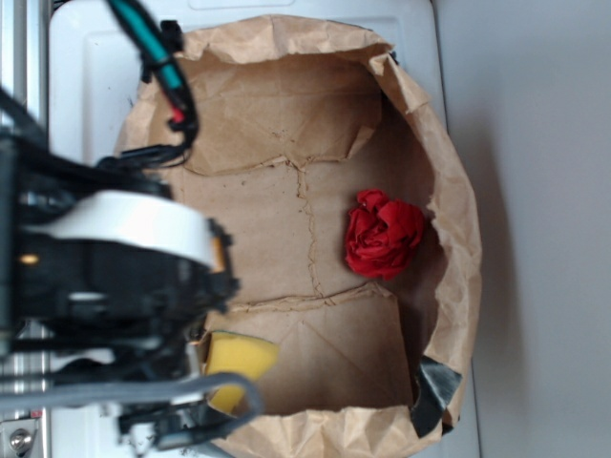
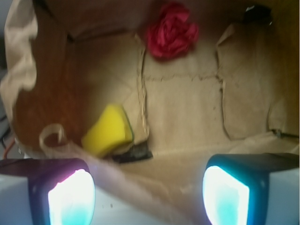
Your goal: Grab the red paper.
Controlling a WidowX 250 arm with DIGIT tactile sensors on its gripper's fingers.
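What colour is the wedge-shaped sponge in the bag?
Yellow; the sponge shows best in the wrist view.

Evenly and softly lit from above in the exterior view; no hard shadows, only mild shade inside the brown paper bag (image 1: 286,191) beneath its far wall; arm (image 1: 105,267) in the foreground large and out of focus; colours slightly washed. Dimmer and warmer through the wrist camera; soft blur throughout, red paper (image 2: 171,30) smeared; fingertips (image 2: 70,197) blown out to glowing white-cyan, probably glare; left edge overexposed.
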